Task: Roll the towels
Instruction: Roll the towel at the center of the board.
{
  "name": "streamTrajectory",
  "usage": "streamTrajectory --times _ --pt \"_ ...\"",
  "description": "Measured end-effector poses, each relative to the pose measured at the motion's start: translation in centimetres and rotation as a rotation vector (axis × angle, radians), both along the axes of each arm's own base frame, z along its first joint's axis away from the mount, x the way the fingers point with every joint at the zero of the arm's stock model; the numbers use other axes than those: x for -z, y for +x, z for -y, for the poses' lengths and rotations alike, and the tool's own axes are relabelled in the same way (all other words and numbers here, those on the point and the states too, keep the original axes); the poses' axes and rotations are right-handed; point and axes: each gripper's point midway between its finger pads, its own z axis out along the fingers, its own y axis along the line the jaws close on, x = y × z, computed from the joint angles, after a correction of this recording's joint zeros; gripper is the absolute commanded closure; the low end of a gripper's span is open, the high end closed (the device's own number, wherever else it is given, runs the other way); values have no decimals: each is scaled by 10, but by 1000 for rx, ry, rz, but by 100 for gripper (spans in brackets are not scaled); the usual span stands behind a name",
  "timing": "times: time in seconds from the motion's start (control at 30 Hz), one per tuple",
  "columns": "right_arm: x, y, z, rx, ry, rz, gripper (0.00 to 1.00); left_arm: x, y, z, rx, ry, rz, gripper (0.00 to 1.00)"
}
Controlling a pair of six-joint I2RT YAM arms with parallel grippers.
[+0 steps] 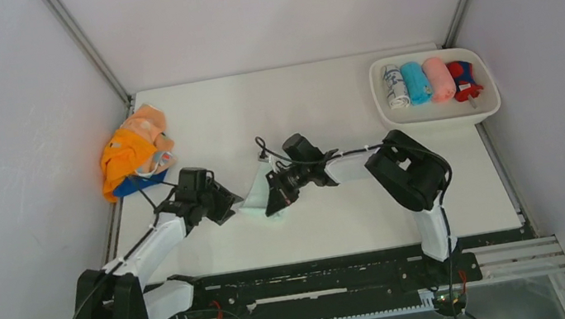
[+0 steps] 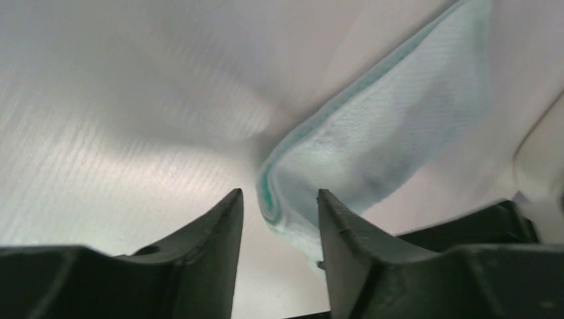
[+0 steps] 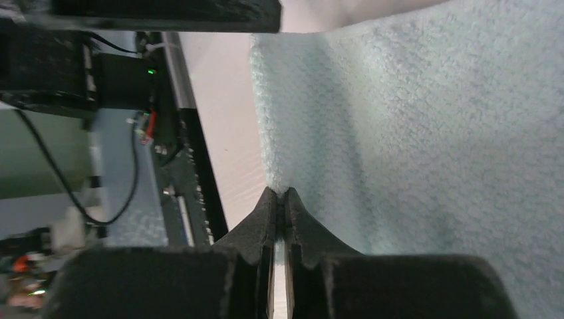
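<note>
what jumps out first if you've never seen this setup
Both arms meet mid-table over a pale mint towel: the right pincer is shut on its edge, and the left pincer is open around a folded corner. At the far right a white tray holds four rolled towels. At the left edge lies a heap of loose towels, mostly orange and peach.

Soft, even overhead light fills the top view; the white worktop [image 1: 337, 218] is bright, with faint shadows beside the mint towel [image 1: 256, 199]. In the left wrist view a pale sheen glares left of the towel, whose far end blurs. The right wrist view is soft close up, dimmer left of the towel.
</note>
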Motion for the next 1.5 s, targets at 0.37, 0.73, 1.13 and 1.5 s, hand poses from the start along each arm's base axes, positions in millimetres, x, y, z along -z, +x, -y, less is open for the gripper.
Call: streamTrajectory --times 0.37,0.73,1.13,1.5 --pt "26 -1 12 92 18 -317 100 -28 -5 -4 -1 -18 132 28" --pt "33 11 26 162 32 -438 100 4 -34 1 24 -31 64 44" --pt "33 12 25 156 31 -473 100 11 -33 20 64 -101 112 41" --pt "33 12 25 158 25 -479 100 17 -18 33 72 -141 124 43"
